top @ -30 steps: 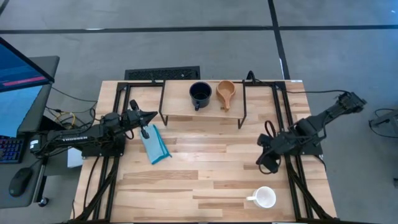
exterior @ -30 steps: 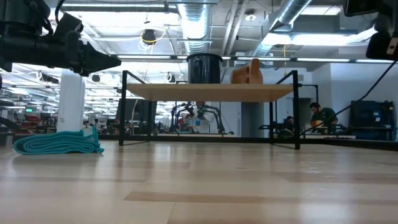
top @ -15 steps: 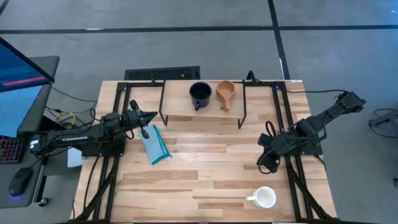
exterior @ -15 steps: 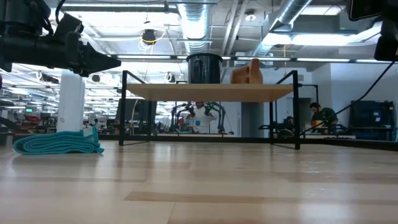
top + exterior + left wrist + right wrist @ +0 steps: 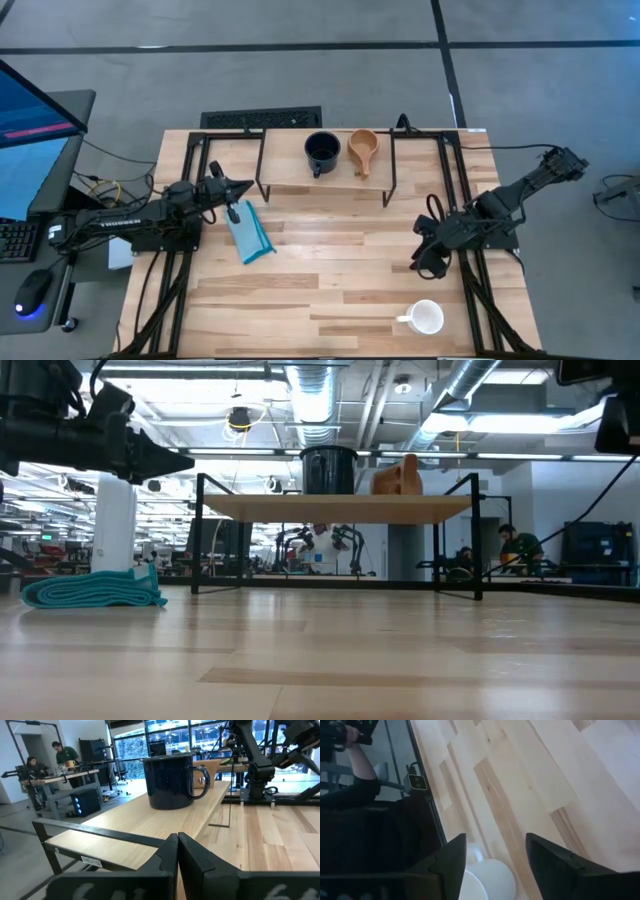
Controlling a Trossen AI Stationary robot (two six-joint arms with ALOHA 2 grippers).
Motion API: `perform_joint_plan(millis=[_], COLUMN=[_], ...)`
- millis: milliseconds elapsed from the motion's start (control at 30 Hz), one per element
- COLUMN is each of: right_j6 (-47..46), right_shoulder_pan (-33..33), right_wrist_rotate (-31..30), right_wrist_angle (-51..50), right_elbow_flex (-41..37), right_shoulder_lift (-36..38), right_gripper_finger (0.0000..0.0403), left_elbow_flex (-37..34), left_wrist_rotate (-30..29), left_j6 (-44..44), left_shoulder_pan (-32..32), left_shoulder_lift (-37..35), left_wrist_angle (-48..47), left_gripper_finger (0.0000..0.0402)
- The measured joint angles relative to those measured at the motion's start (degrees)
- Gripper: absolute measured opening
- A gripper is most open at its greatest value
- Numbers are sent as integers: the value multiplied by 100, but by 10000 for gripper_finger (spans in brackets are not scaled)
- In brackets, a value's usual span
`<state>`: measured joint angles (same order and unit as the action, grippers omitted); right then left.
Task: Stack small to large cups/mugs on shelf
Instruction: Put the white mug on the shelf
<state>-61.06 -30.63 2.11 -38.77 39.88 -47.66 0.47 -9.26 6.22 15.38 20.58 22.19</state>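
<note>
Tabletop [image 5: 330,290] carries the left arm [image 5: 130,222], lettered "TROSSEN," beside shelf [image 5: 325,172].

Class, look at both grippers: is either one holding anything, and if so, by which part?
Nothing is held. The left gripper is shut and empty near the shelf; the right gripper is open above the white mug, not touching it.

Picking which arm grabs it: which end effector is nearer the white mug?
Right. The right end effector hovers just beyond the white mug; the left end effector is across the table, beside the shelf.
</note>
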Motion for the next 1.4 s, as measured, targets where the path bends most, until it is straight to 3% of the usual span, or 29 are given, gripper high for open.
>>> perform_joint_plan(millis=[100, 300, 467, 600, 667, 733, 900, 1033, 1267, 1400], right_j6=[-151, -1741, -2527, -2482, -2322, -2122, -1715, -1590, -2855, -2941], right_shoulder_pan=[0, -142, -498, -782, -882, -958, -1080, -1260, -1427, -1567], right_wrist_rotate=[19, 641, 708, 638, 237, -182, -427, -994, -367, -308], right_wrist_angle=[89, 4, -6, 110, 75, -199, -1085, -1338, -1174, -766], right_elbow_flex=[0, 0, -4, 151, 341, 578, 1264, 1620, 1648, 1648], right_shoulder_lift=[0, -42, -173, -244, -278, -340, -613, -782, -1445, -1783], right_gripper_finger=[230, 220, 200, 178, 166, 150, 107, 84, 74, 73], left_elbow_flex=[0, 0, 0, 0, 0, 0, 0, 0, 0, 0], left_wrist_rotate=[2, 2, 2, 4, 17, 81, 197, 197, 192, 138], left_j6=[-89, -197, -169, -323, -381, -400, -409, -411, -367, -222], left_shoulder_pan=[-2, 0, -2, -2, -2, -2, -2, -2, -2, -2], left_shoulder_lift=[0, 0, 0, 0, -1, 0, 0, 2, 4, 2], left_wrist_angle=[-133, -262, -261, -309, -372, -385, -394, -468, -535, -535], left_gripper_finger=[0, 0, 0, 0, 0, 0, 0, 0, 0, 0])
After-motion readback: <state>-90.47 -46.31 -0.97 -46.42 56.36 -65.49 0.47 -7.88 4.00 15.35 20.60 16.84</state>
